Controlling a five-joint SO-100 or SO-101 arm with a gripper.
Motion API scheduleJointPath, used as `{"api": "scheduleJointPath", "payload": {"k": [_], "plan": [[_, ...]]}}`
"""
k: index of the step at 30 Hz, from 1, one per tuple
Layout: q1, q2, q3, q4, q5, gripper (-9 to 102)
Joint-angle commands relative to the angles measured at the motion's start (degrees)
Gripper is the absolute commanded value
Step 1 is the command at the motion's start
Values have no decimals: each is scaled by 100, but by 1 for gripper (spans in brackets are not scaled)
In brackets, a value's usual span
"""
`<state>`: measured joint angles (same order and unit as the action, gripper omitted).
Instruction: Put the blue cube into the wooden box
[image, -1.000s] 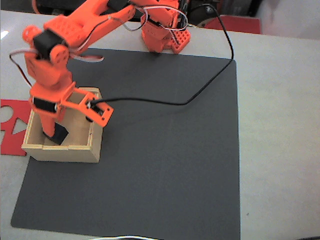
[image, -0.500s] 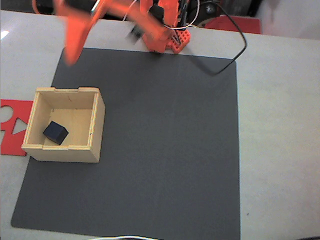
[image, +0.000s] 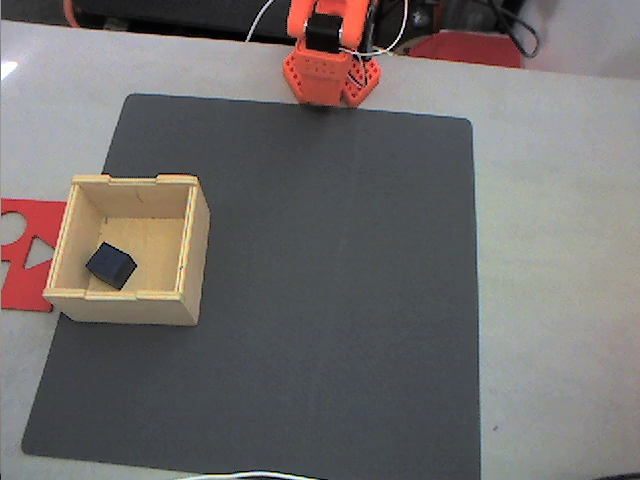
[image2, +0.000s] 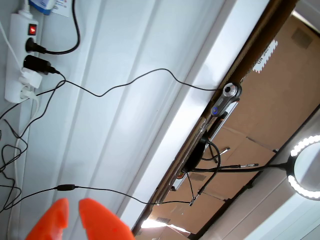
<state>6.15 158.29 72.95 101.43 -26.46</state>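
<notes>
fixed view – blue cube (image: 110, 265): found resting on the floor of the wooden box (image: 196, 240), toward the box's lower-left corner as this view shows it, turned at an angle to the walls, apart from all four of them.
fixed view – wooden box: seated on the left part of the dark mat (image: 330, 300), its left wall over the mat's edge and just beside the red cut-out sheet (image: 20, 260).
fixed view – arm: the orange base (image: 328, 75) is noted at the mat's top edge, with the arm folded up over it; the claw itself is not made out here.
fixed view – governing relation: the cube lies well apart from the base, down and to the left of it; no long axis is to be recorded for a cube.
wrist view – gripper (image2: 75, 217): two orange fingertips (image2: 100, 220) are seen at the lower-left edge, slightly spread with a narrow gap between them, nothing pinched.
wrist view – surroundings: the camera is pointed upward and away from the table; a pale wall, a power strip (image2: 22, 55) with cables, a webcam on a bracket (image2: 227, 95) and a ring light (image2: 305, 167) are recorded.
judgement – task state: the placement is judged complete, the cube being inside the box and released.
judgement – coming move: none toward the cube appears called for; the arm is judged still in motion.
</notes>
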Motion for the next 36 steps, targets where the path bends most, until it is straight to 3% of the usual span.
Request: {"api": "scheduleJointPath", "payload": {"k": [1,8,15,24,36], "plan": [[35,1134,1257,-88,-70,0],[571,2786,4333,-1310,141,0],[396,3296,6706,-2514,466,0],[149,3296,8543,-2646,782,0],[132,3296,9896,-2865,940,0]]}}
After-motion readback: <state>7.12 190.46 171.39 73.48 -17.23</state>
